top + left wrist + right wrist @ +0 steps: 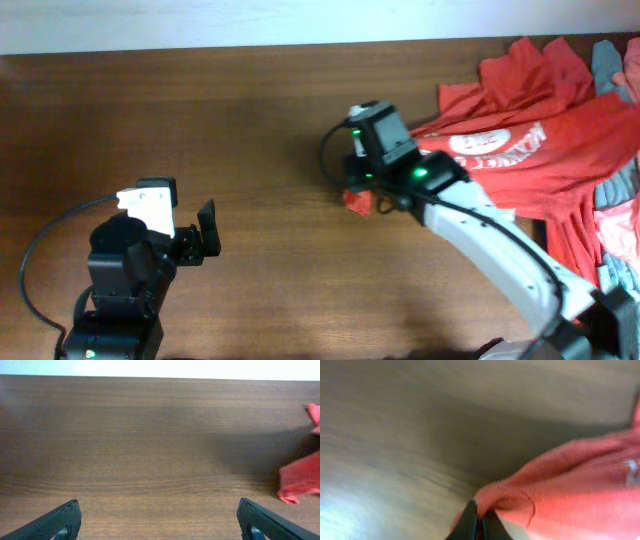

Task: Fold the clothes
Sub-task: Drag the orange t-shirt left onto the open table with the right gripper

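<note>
you have the orange-red t-shirt lying crumpled at the far right of the table, its white lettering facing up. one corner of it stretches out in a narrow tongue toward the table's middle. grey-blue cloth shows beside it at the right edge.

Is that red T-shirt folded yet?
Not folded: the T-shirt lies rumpled and spread loosely, lettering showing, one corner pinched in the right gripper.
</note>
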Tool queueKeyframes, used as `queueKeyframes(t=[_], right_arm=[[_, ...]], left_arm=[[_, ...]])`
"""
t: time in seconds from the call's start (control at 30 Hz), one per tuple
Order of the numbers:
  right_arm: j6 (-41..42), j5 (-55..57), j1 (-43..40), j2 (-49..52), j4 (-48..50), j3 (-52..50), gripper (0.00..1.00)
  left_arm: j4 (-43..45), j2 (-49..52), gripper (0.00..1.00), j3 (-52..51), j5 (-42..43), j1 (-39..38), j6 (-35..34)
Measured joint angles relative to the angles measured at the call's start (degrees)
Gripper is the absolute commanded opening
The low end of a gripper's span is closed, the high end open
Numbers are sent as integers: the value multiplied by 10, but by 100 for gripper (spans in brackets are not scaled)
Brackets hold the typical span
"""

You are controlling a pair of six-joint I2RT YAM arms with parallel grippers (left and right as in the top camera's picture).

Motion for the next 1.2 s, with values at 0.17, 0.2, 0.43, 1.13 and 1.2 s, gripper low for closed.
queueKeyframes(t=[0.17,0.2,0.43,1.13,1.2], right_arm=[[0,-10,36,51,89,0,4],[1,-14,41,60,106,0,4],[2,-50,76,96,211,0,4],[4,-56,62,96,226,59,99],[4,-50,31,96,152,87,98]], left_arm=[[0,0,99,0,0,0,0],[0,0,99,0,0,0,0],[0,0,99,0,0,0,0],[0,16,99,0,0,0,0],[0,28,99,0,2,0,0]])
